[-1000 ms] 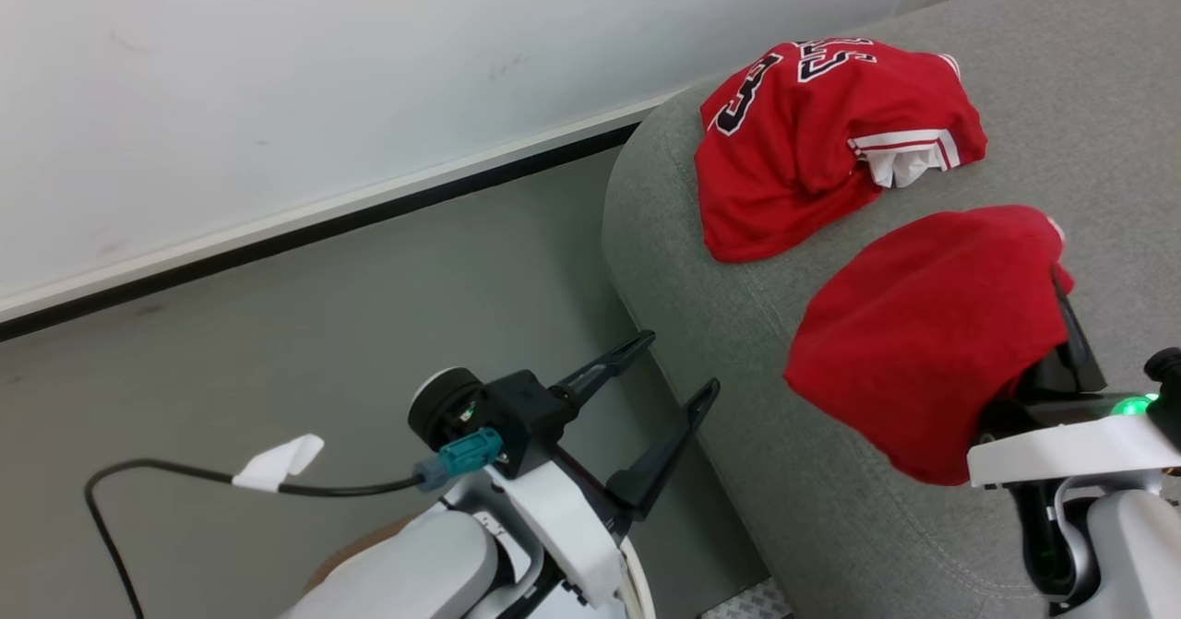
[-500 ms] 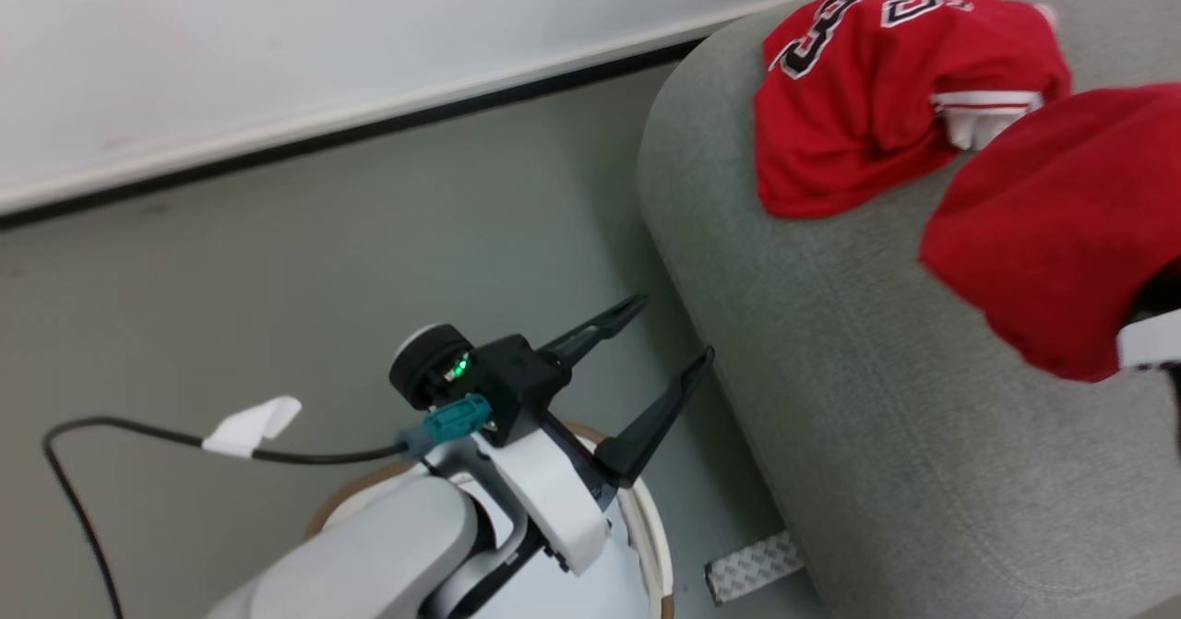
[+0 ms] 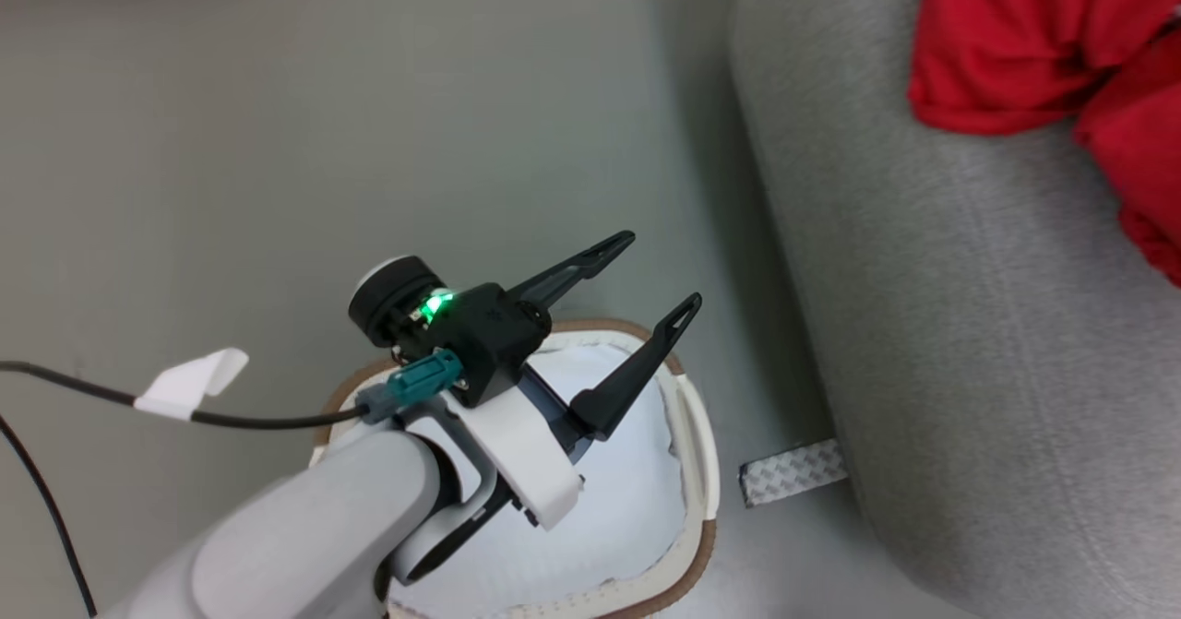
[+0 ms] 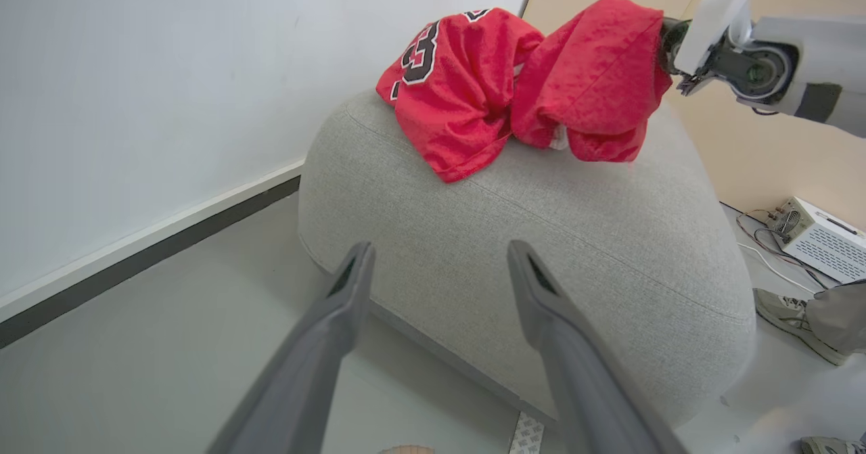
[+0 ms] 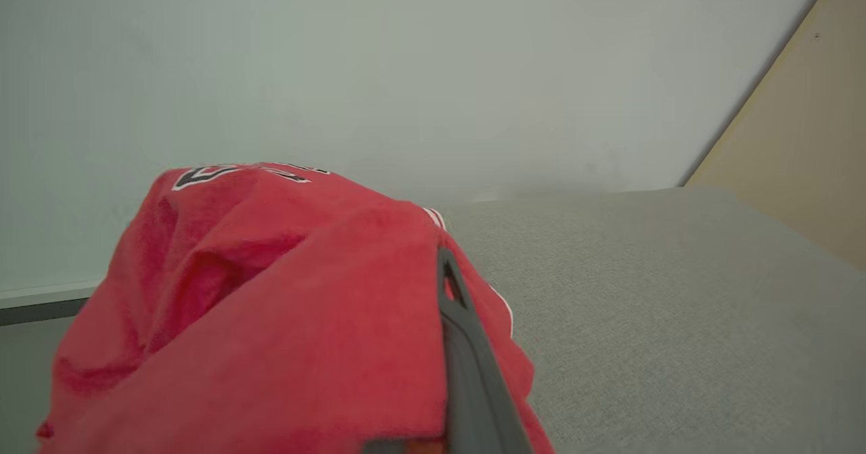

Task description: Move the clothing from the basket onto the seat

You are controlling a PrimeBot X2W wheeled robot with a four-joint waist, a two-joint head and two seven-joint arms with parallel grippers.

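Pinching a jersey in the right gripper at the upper right of the left wrist view, fingers pressed together on a fold with loose cloth draped over them. Hanging it above the seat, lower folds seeming to touch the cushion. Touching a second jersey, which is lying on the seat just to its left, number up, near the rounded edge facing the wall.

Hovering the left gripper at the centre of the head view, fingers spread wide and holding nothing, above the basket on the floor at lower centre. Showing only white inside the basket beside the forearm. Not possible telling whether any clothing is left underneath.

Judging the step in hand: letting the jersey go onto the seat.

Risking, from here:
- Opening with cloth draped over the fingers, snagging it and dragging the jersey back off the seat while pulling away.
- Letting go too close to the curved edge, and losing the jersey down the rounded side to the floor.
- Brushing the second jersey while withdrawing, and pushing it over the edge near the wall.
- Lowering the left gripper into a basket half hidden by the forearm — catching a finger on the rim and tipping or shoving the light basket.
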